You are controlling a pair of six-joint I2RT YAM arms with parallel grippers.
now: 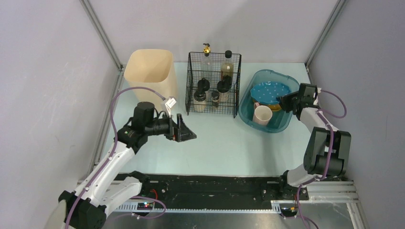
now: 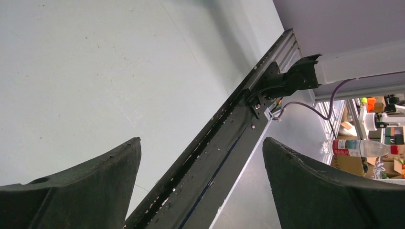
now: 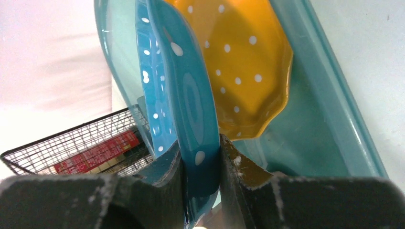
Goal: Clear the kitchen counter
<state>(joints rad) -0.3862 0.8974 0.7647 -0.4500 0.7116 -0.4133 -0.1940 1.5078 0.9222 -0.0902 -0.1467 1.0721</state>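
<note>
The black front rail (image 1: 205, 183) edges the pale mint kitchen counter (image 1: 229, 148) nearest the arm bases. Just beyond it on the left, the left gripper (image 1: 190, 134) hovers over bare counter, its jaws spread wide with nothing between them. Farther back on the right, the right gripper (image 1: 285, 102) pinches the rim of a blue dotted plate (image 3: 184, 95) (held on edge, with a yellow dotted plate (image 3: 239, 62) behind it) over the teal tub (image 1: 244, 114), which also holds a pink mug (image 1: 262, 115). At the back stand a wire basket (image 1: 189, 83) of bottles and a beige bin (image 1: 148, 81).
</note>
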